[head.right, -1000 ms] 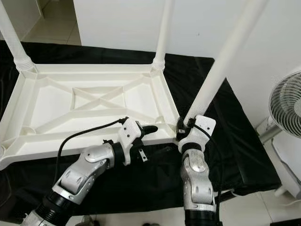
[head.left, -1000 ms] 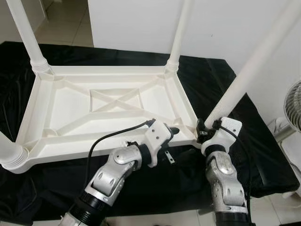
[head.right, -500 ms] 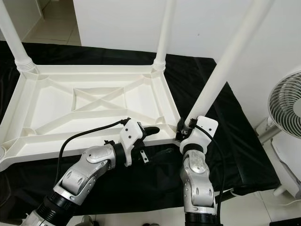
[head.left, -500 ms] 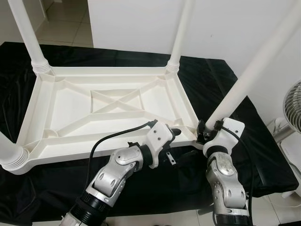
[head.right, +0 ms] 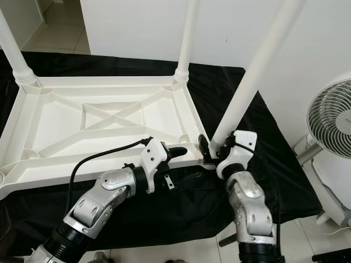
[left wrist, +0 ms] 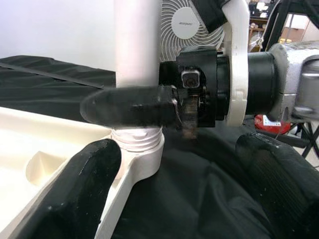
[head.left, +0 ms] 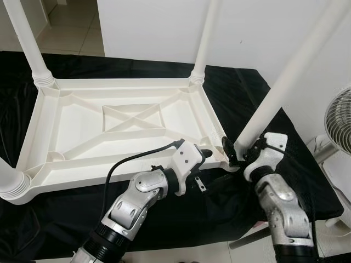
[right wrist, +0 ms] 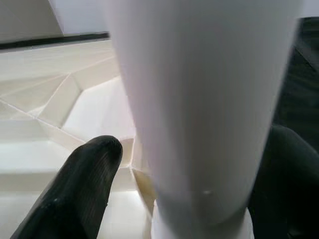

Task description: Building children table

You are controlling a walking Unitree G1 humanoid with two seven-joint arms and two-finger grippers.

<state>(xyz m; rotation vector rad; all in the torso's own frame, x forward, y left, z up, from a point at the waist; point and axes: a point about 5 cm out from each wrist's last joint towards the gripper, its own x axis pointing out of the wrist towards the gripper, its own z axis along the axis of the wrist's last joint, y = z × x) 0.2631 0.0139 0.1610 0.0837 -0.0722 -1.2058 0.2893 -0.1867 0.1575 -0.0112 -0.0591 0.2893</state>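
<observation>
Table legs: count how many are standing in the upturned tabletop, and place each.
4. Far-left corner leg; far-right corner leg; near-right corner leg, with the right gripper at its base; near-left corner leg, cut off by the frame edge.

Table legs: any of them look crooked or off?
No: the leg at the near right corner of the upturned table stands about upright, like the far legs. The right gripper is open around its base; the left gripper hovers open beside that corner.
</observation>
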